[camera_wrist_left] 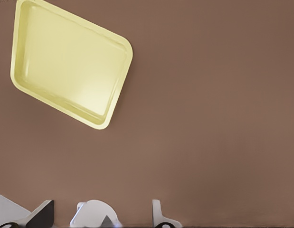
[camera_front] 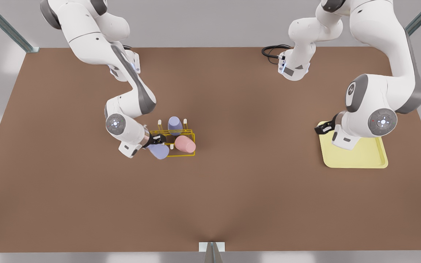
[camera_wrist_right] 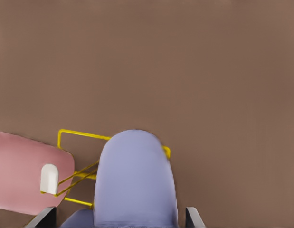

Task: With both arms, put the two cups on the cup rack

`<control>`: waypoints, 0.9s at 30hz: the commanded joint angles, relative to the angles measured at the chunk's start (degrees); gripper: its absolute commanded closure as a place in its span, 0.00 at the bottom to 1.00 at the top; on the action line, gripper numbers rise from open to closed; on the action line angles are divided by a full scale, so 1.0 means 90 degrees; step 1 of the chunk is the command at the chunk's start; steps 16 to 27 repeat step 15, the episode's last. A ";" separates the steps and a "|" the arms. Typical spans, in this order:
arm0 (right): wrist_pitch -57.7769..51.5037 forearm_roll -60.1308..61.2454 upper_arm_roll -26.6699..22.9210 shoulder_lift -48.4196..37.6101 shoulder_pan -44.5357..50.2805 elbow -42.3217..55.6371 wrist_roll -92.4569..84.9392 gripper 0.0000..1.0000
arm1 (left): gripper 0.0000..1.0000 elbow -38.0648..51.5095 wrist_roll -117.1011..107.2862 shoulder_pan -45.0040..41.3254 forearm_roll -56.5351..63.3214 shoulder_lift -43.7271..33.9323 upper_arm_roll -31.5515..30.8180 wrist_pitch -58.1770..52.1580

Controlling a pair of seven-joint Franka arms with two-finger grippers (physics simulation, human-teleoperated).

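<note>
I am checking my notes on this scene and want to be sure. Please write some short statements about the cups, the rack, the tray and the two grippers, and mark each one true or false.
1. The right gripper is shut on a lavender cup at the cup rack. True.
2. The pink cup lies on the yellow tray. False: it sits on the rack, and nothing lies on the tray in the left wrist view.
3. A second lavender cup is on the rack's far side in the front view. True.
4. The left gripper holds a cup. False: it hangs near the tray's edge and no cup is near it.
5. The rack stands on the tray. False: it stands on the brown table, far from the tray.
</note>
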 commanded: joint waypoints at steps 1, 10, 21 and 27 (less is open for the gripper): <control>-0.0488 0.0019 0.0001 0.0046 -0.0033 0.0332 0.0218 0.00 | 0.00 0.0000 0.3465 0.0010 -0.0036 -0.0008 -0.0010 -0.0375; -0.3936 -0.1290 -0.0780 -0.0578 -0.1117 0.2776 -0.0739 0.00 | 0.00 0.0147 0.3436 -0.0019 -0.0309 -0.0018 -0.0059 -0.0551; -0.3936 -0.1270 -0.0780 -0.1965 -0.1293 0.1622 -0.0748 0.00 | 0.00 0.0176 0.3436 -0.0009 -0.0310 -0.0008 -0.0088 -0.0571; -0.3936 -0.1270 -0.0780 -0.1965 -0.1293 0.1622 -0.0748 0.00 | 0.00 0.0176 0.3436 -0.0009 -0.0310 -0.0008 -0.0088 -0.0571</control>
